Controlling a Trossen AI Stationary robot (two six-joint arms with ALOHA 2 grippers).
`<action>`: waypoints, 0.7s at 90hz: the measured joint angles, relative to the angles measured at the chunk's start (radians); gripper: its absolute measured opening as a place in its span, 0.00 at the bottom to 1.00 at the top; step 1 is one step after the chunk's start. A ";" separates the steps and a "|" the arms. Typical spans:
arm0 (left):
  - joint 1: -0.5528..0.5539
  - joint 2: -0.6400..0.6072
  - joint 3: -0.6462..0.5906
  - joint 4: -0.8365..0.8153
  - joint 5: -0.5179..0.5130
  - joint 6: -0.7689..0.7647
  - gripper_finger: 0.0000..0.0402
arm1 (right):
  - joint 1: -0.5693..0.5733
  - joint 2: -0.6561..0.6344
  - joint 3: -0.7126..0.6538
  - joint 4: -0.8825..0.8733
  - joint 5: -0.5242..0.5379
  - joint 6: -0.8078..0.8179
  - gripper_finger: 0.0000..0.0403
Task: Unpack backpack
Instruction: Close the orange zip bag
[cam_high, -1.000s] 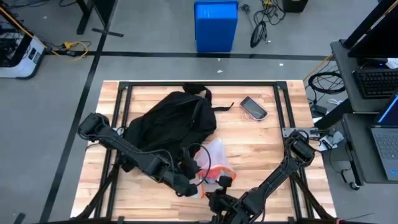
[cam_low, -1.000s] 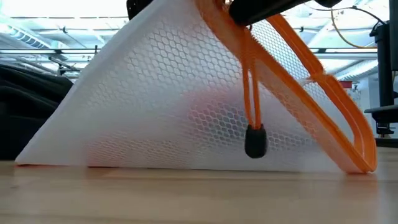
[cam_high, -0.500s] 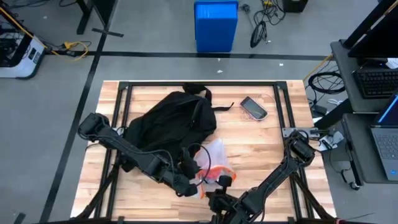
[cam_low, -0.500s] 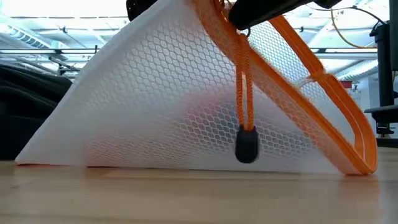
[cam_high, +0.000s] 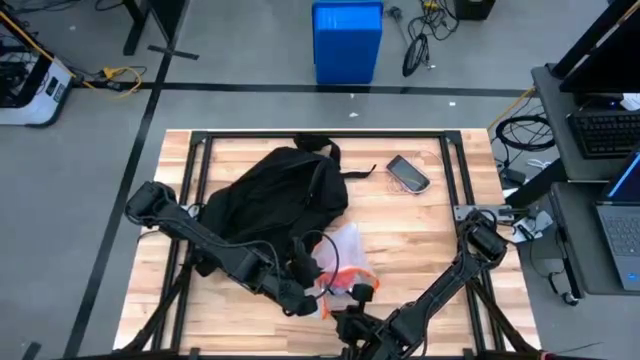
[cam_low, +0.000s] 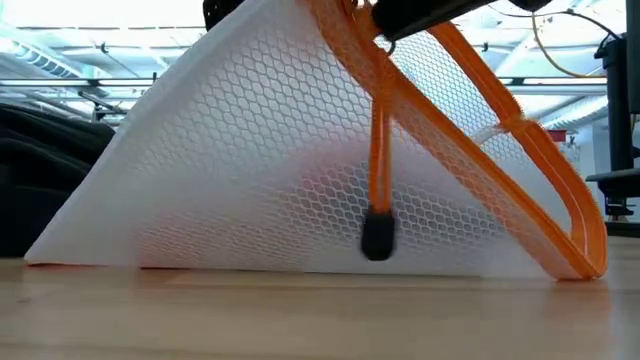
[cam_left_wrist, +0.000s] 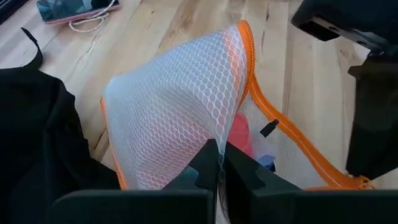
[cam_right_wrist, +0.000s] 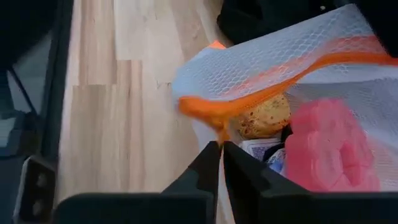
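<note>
Backpack: the black backpack (cam_high: 268, 206) lies slumped on the far-left part of the wooden surface (cam_high: 420, 225), its long axis running from near-left to far-right, mouth toward the middle.

Mesh pouch: a white mesh pouch (cam_high: 343, 258) with orange trim sits just beside the backpack's mouth, on the side nearer me; in the low view it stands like a tent (cam_low: 300, 150) with one edge on the surface and its peak lifted.

Left gripper: my left gripper (cam_left_wrist: 219, 163) has its jaws together, pinching the mesh near the pouch's raised top.

Right gripper: my right gripper (cam_right_wrist: 217, 155) has its jaws together on the orange trim (cam_right_wrist: 249, 99) at the pouch's mouth.

Contents: a pink item (cam_right_wrist: 326, 146), a round tan item and something blue show through the opening.

Key relation: both arms meet at the pouch near the front edge; the backpack lies behind them, nearer my left arm.

Elsewhere: a phone (cam_high: 408, 172) lies well apart, far right of the backpack.
</note>
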 joint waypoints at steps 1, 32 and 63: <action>0.000 0.000 0.000 0.000 0.000 0.000 0.00 | 0.001 0.000 0.000 0.000 -0.003 -0.001 0.04; 0.000 0.000 0.000 0.000 0.000 0.000 0.00 | -0.014 0.000 0.000 0.001 0.000 0.042 0.36; 0.000 0.000 0.000 0.000 0.001 0.000 0.00 | -0.031 0.000 0.000 0.003 -0.011 0.045 0.33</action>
